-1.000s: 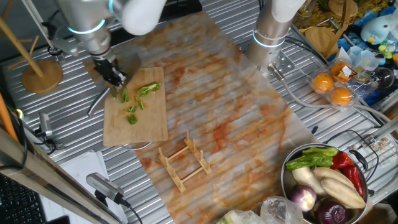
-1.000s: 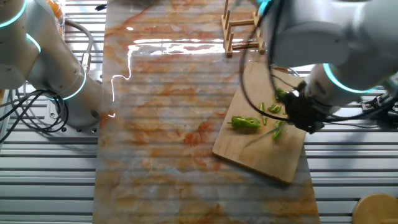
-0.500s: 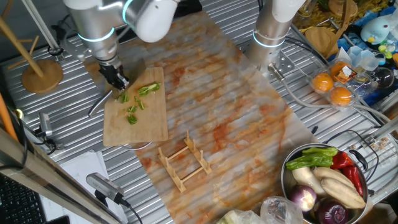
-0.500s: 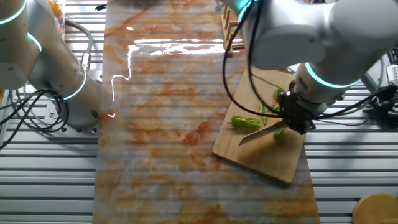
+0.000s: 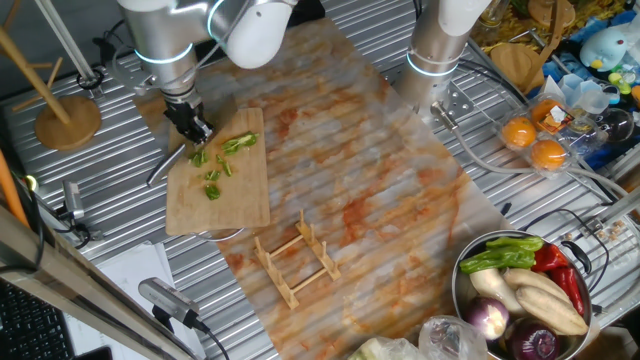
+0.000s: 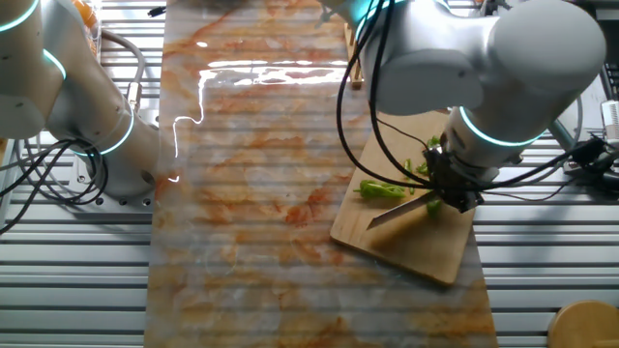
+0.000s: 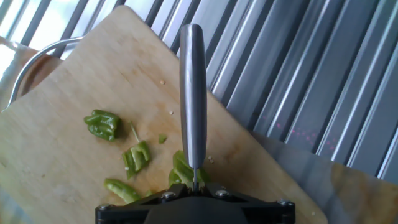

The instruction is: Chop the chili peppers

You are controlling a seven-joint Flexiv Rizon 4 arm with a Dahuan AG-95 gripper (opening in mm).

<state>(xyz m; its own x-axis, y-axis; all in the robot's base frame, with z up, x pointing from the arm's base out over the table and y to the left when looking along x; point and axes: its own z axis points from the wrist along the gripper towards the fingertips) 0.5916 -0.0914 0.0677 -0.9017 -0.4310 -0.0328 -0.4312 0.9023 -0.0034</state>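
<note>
The pincer (image 5: 190, 127) stands over the far-left corner of the bamboo cutting board (image 5: 240, 195), clamped on the blade of a knife (image 6: 401, 208), near the handle. In the hand view the knife's (image 7: 192, 93) handle runs straight out toward twelve o'clock from between the fingers, past the board's (image 7: 56, 149) edge and over the ribbed metal tabletop (image 7: 323, 81). From the other fixed camera the blade slants toward eight o'clock from the pincer (image 6: 453, 189), its tip low over the board (image 6: 406, 246); whether the edge touches the wood cannot be told.

The chili peppers (image 5: 238, 143) lie on the board, already partly cut. The largest piece sits toward the board's far edge; smaller chunks (image 5: 212, 182) trail from it toward seven o'clock. In the other fixed view the largest piece (image 6: 383, 190) lies just beside the blade, at about twelve o'clock from its tip. In the hand view one chunk (image 7: 102, 124) lies at nine o'clock of the handle, and others cluster near the fingers.

The board rests on an orange-stained mat (image 5: 400, 180). A wooden rack (image 5: 296, 258) stands on the mat at five o'clock from the board. A metal bowl (image 5: 462, 290) of mixed vegetables sits well apart at the near-right corner. A second robot arm's base (image 5: 440, 45) rises at the far side of the mat.
</note>
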